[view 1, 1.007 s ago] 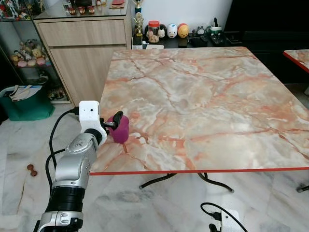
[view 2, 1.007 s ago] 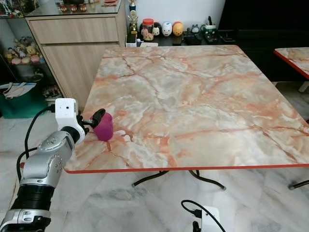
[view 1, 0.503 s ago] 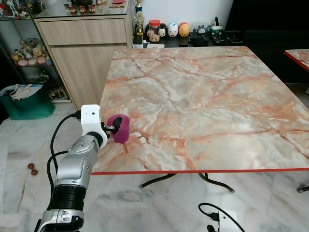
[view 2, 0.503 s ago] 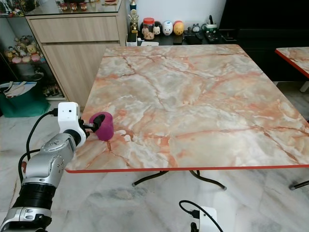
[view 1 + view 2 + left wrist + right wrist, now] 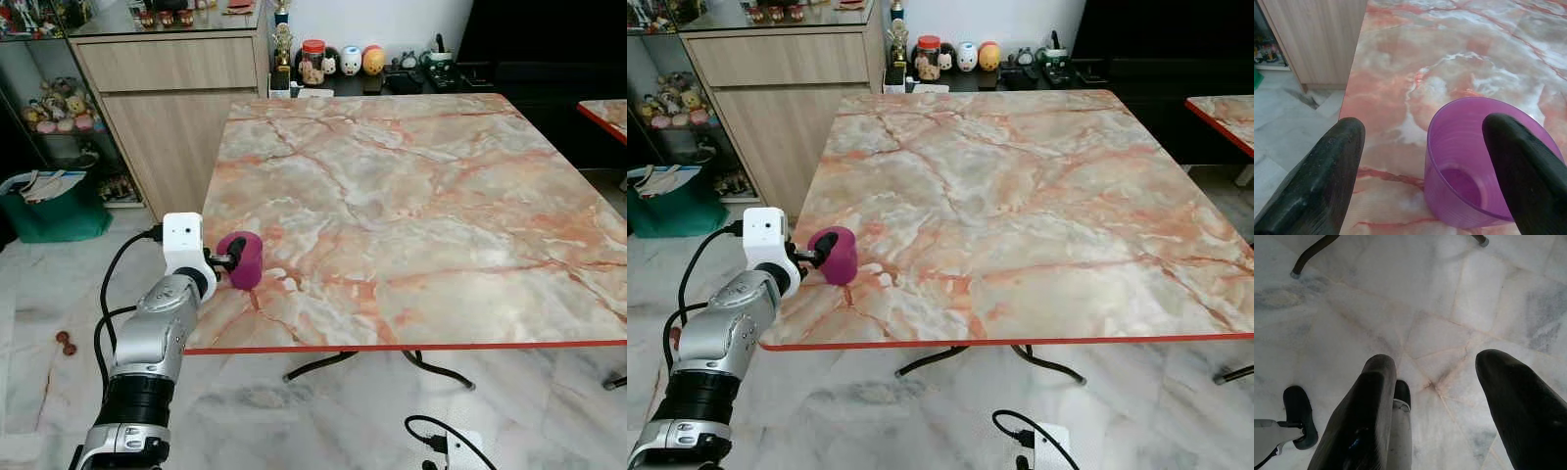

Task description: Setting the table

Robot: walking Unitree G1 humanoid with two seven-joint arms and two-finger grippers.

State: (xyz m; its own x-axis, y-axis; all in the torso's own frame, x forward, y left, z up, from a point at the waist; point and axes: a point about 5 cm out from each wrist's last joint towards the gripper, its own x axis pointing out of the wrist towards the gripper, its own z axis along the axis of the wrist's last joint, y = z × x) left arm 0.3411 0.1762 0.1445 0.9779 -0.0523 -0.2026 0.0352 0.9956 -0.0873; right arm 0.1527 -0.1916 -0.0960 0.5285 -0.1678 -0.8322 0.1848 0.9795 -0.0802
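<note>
The left gripper (image 5: 1422, 176) is spread wide, one finger (image 5: 1528, 171) over the rim of the purple cup (image 5: 1474, 161) standing near the marble table's (image 5: 421, 206) left edge. To release cleanly, I would draw straight back without clipping the rim. The right gripper (image 5: 1449, 416) hangs spread above the floor.

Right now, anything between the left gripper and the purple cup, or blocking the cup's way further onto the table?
Nothing visible. The left gripper is open, one finger over the rim of the purple cup. The table beyond the cup is bare marble.
</note>
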